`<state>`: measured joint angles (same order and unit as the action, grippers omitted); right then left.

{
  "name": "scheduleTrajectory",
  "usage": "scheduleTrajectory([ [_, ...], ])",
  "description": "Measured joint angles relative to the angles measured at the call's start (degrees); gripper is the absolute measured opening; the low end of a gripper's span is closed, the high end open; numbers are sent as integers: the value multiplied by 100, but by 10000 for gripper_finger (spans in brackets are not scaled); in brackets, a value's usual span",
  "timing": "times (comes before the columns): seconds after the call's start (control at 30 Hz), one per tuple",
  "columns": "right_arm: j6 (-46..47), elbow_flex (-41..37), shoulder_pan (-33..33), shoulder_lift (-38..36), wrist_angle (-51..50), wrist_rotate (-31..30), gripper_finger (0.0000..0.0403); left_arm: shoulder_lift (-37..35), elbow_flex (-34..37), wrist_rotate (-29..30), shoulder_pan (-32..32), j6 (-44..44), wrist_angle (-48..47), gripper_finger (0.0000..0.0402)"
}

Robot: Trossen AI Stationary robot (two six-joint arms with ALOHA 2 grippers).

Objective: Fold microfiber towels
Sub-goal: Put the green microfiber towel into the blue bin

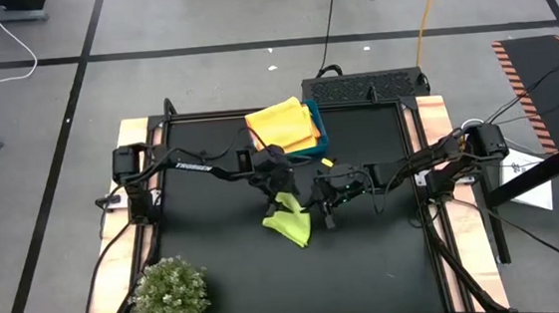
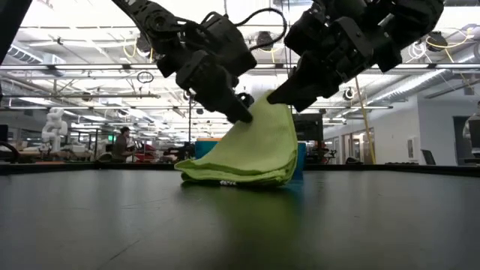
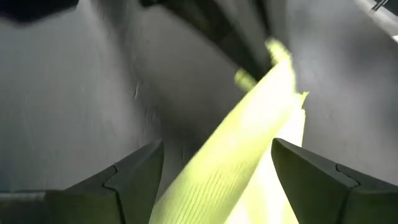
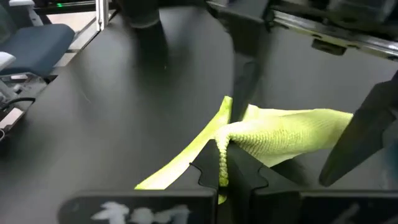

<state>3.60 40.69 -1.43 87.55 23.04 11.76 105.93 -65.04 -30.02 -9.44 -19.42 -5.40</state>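
Right gripper [image 4: 225, 163] pinches the lime towel's [image 2: 251, 154] raised edge; left gripper [image 3: 214, 171], beside it, stands open astride. Soft and limp, best held by corners.

Black table [image 1: 219, 281]: plant [image 1: 172, 297] at lower left, blue bin [image 1: 315, 139] with yellow towels [image 1: 283, 123] on top at upper centre, lime towel [image 1: 289, 219] partly resting mid-frame.
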Motion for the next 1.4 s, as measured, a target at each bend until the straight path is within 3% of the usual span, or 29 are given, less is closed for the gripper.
scheduleTrajectory([
  [0.33,6,213,-103,0,-297,-9,0,0,0,-145,-299,-109,-958,294],
  [0.43,4,214,-95,0,-322,-19,0,0,0,-144,-279,-114,-1018,273],
  [0.6,14,214,-86,0,-588,-351,0,-2,0,-30,-264,-307,-1303,181],
  [0.8,157,214,184,-21,-693,-625,5,-292,2,1011,-266,-582,-1811,19],
  [0.97,53,210,706,-443,-750,-774,6,-1040,2,1797,-284,-558,-2011,16],
  [1.17,-456,217,1719,-1356,-646,-1152,7,-2067,-1,2766,-606,-618,-1559,11],
  [1.3,-733,224,2361,-1651,-534,-981,7,-2295,-13,2829,-1040,-557,-1000,11],
  [1.4,-755,227,2756,-1618,-368,-466,8,-2254,-11,2620,-1348,-560,-796,6],
])
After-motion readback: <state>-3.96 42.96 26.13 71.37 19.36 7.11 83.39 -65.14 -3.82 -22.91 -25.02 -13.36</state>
